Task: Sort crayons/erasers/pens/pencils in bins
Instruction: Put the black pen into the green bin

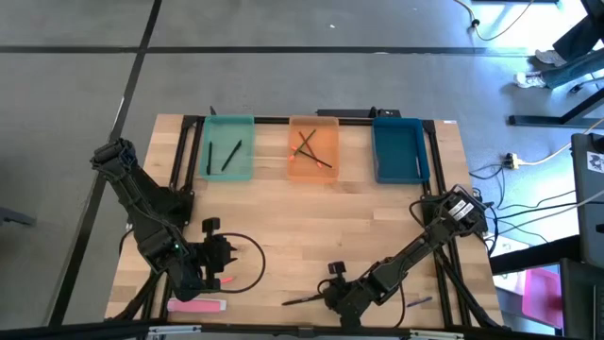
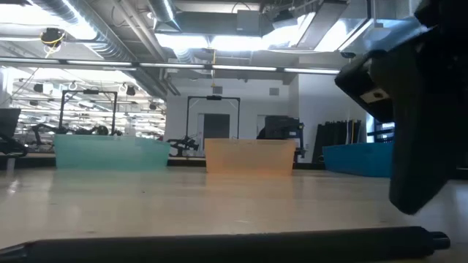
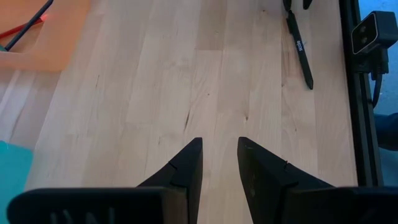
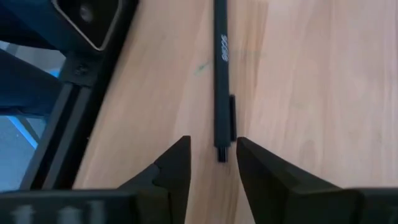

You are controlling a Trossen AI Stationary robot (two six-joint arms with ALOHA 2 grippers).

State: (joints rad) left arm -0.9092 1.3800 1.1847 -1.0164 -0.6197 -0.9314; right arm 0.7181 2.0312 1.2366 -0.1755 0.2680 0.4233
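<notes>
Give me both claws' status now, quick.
Left claw: open, empty, over bare table.
Right claw: open, straddling the end of a black pen, not yet gripping it.

Overhead view straight down on the table [image 1: 311, 227], low view level across it, right wrist view close above its wood, left one higher up

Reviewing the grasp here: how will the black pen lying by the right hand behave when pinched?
The black pen looks stiff and light, so it should lift without bending. Its round barrel may roll, though its clip could stop it. The right hand straddles only its tip, so it may pivot.
</notes>
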